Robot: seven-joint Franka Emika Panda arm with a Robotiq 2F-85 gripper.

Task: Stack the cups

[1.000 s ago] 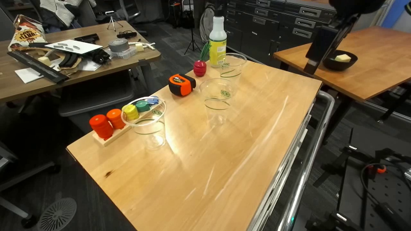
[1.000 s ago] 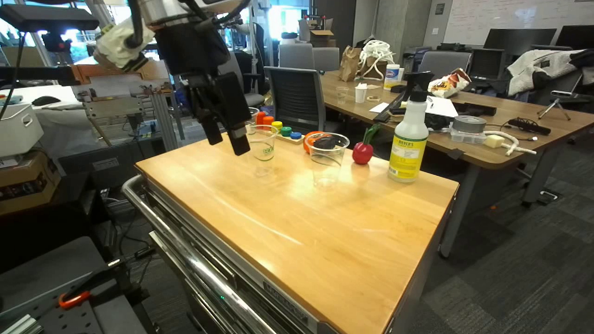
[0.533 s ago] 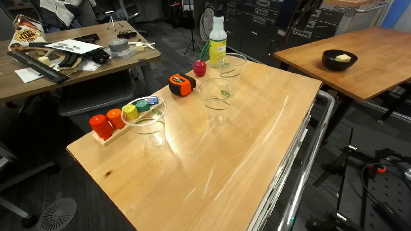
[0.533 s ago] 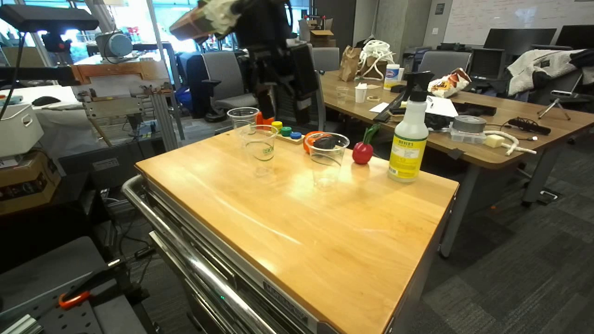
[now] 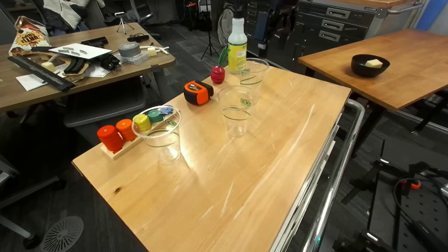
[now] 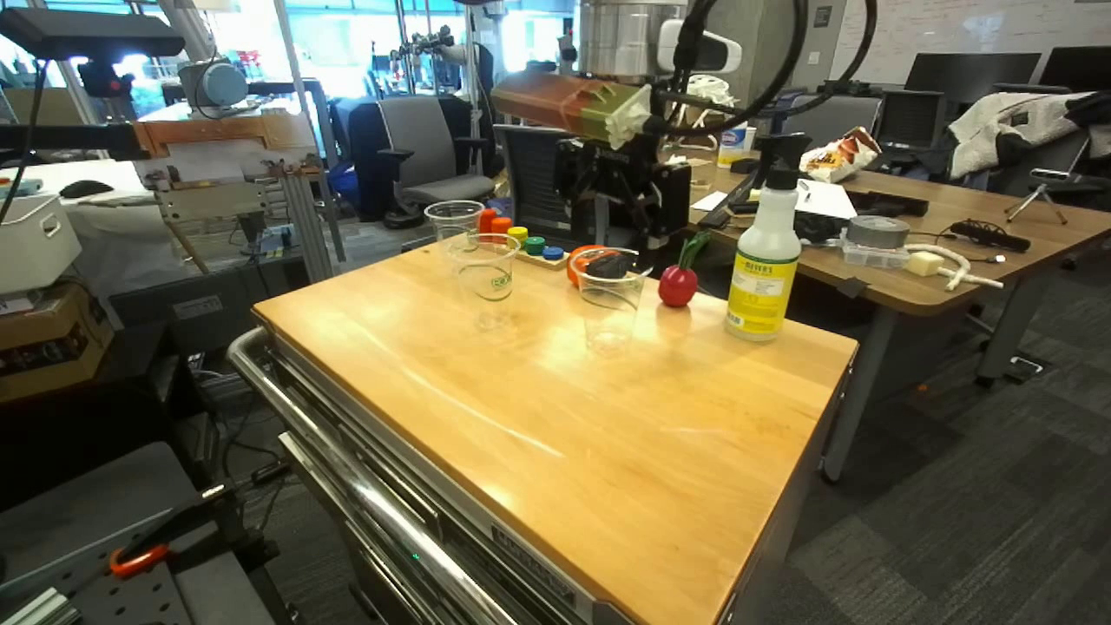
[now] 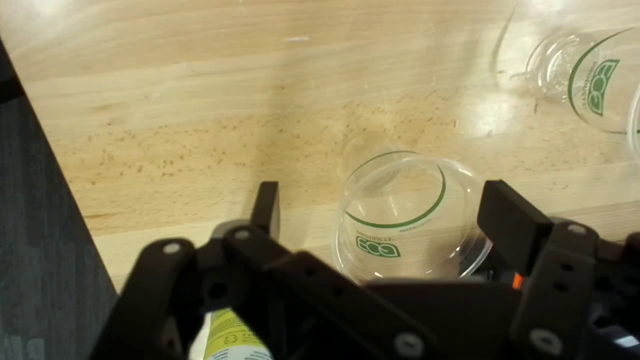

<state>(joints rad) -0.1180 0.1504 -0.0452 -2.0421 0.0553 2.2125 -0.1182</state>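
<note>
Three clear cups stand upright and apart on the wooden table. The near-bottle cup (image 6: 611,304) shows in both exterior views (image 5: 252,74). The middle cup (image 5: 237,112) also shows in both exterior views (image 6: 488,282), as does the cup by the coloured discs (image 5: 162,140) (image 6: 454,224). My gripper (image 7: 381,197) is open and empty, above and behind the near-bottle cup in an exterior view (image 6: 636,234). In the wrist view the near-bottle cup (image 7: 380,225) shows between the fingers, its rim just beside the right finger (image 7: 512,220). The middle cup (image 7: 597,87) shows at the right edge there.
A yellow-labelled spray bottle (image 6: 764,269) and a red radish-like object (image 6: 678,286) stand close to the near-bottle cup. An orange and black tape measure (image 5: 198,92) sits beside the cups. Coloured discs on a wooden rack (image 5: 111,138) line the same edge. The table edge (image 7: 60,175) shows in the wrist view.
The arm has swung across, rightward in an exterior view and leftward where it hangs beyond the bottle, and is now over the near-bottle cup's area. It is also lower. The cups have not moved.
</note>
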